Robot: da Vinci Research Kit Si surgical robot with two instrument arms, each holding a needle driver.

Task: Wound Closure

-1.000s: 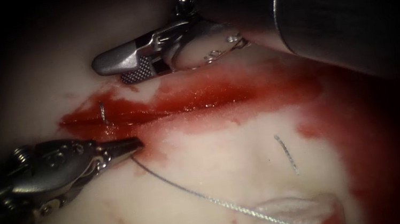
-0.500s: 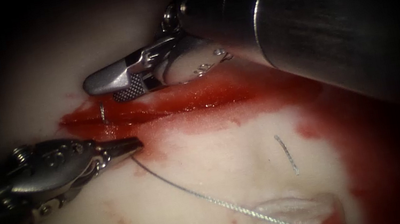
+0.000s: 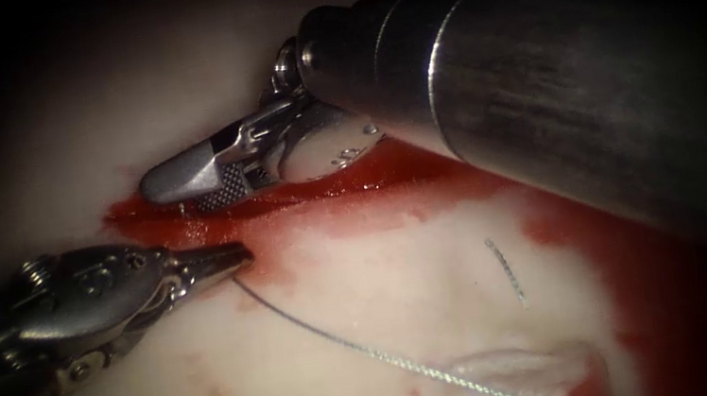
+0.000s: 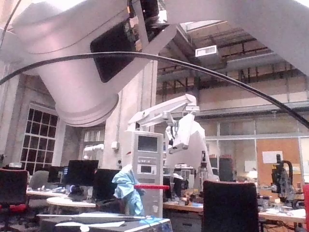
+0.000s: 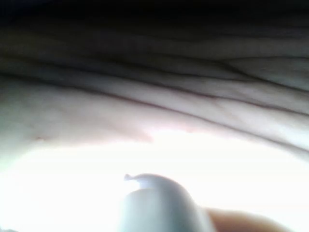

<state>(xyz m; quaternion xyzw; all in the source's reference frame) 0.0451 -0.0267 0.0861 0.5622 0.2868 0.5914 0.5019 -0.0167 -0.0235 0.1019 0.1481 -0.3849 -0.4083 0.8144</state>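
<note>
The tissue (image 3: 405,276) has a cut (image 3: 323,189) running across, wet with red fluid. My left tool (image 3: 228,259) lies at the cut's left end on its near edge, jaws shut, seemingly on the thread. The thread (image 3: 371,358) trails from just under those jaws toward the lower right. A short end of thread pokes up out of the cut. My right tool (image 3: 184,186) reaches in from the right and sits right over that end, jaws slightly open, the ridged pad (image 3: 230,190) showing. Pale tissue (image 5: 145,111) fills the right wrist view.
A short cut end of thread (image 3: 507,270) lies on the tissue right of centre. A pale flap of tissue (image 3: 517,370) sits at the near edge under the thread. The right tool's thick shaft (image 3: 548,98) covers the cut's right part.
The right tool has moved left and down along the cut until its jaws cover the short thread end, and the shaft has come further in. The left tool and thread have stayed still.
</note>
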